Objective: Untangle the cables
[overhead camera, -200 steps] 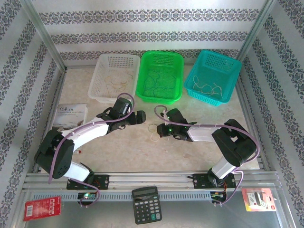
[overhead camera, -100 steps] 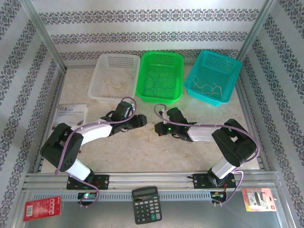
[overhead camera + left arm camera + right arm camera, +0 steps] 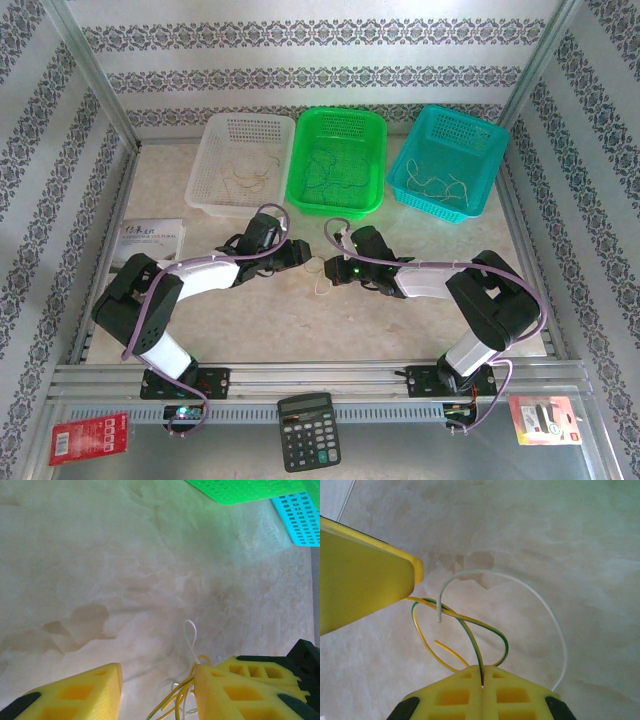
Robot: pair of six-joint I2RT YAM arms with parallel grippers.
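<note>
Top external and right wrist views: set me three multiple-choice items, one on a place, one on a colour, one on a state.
1. The calculator lies: A in a basket; B at the near edge, in the middle; C at the far left corner.
2. The middle basket is: A white; B teal; C green.
3. The right hand is: A shut on a yellow-green wire; B wide open; C shut on nothing.
Key: 1 B, it sits centred at the near edge; 2 C, its plastic walls are green; 3 A, its jaws meet with the wire pinched between them.
</note>
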